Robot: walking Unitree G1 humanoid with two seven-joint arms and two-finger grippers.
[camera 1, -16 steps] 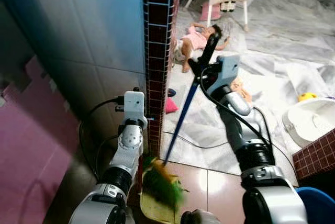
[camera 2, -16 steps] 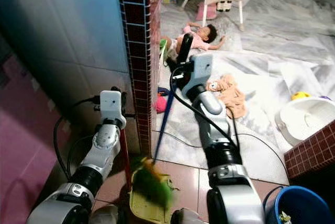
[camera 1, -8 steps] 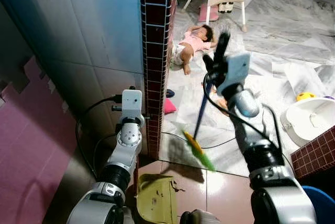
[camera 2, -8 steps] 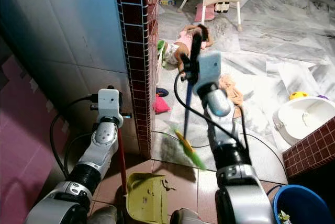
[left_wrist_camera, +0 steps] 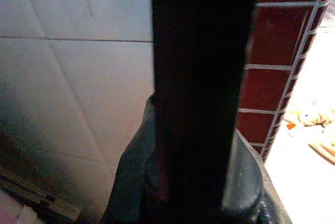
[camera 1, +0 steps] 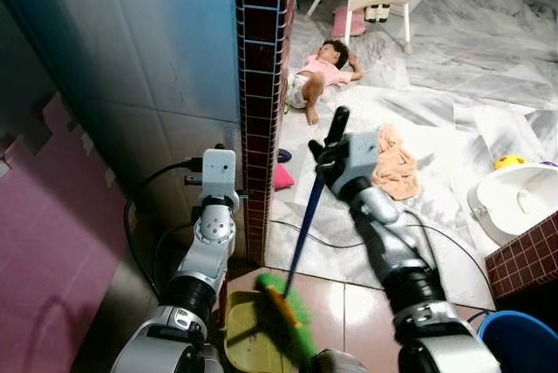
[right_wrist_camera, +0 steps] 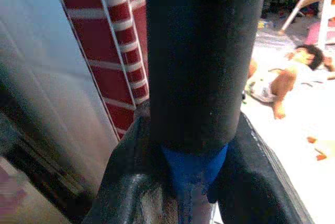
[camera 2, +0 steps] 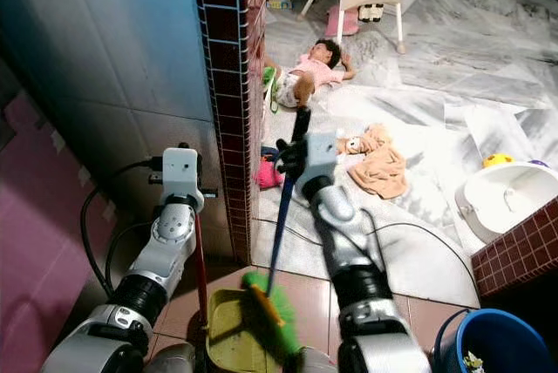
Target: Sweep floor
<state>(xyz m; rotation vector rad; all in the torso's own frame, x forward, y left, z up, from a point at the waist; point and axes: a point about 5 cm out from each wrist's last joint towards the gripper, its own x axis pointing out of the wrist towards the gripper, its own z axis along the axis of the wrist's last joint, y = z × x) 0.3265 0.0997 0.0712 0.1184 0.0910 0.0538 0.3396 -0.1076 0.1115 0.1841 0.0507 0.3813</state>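
Tiled floor (camera 1: pixel 366 299) by a brick-red pillar (camera 1: pixel 261 85): I'm on the sweep-into-dustpan step.
My right claw (camera 1: pixel 330 157) is clamped on the blue broom (camera 1: pixel 301 233), green bristles over the yellow dustpan (camera 2: pixel 228 334); my left claw (camera 2: pixel 199 216) grips the dustpan's red handle. Next, I judge, draw the bristles inward.

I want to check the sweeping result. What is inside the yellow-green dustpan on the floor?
The green broom head, held by the right gripper, lies over the dustpan, whose handle is in the left gripper. The pan's bare part looks dull and stained. Any dirt under the bristles is covered.
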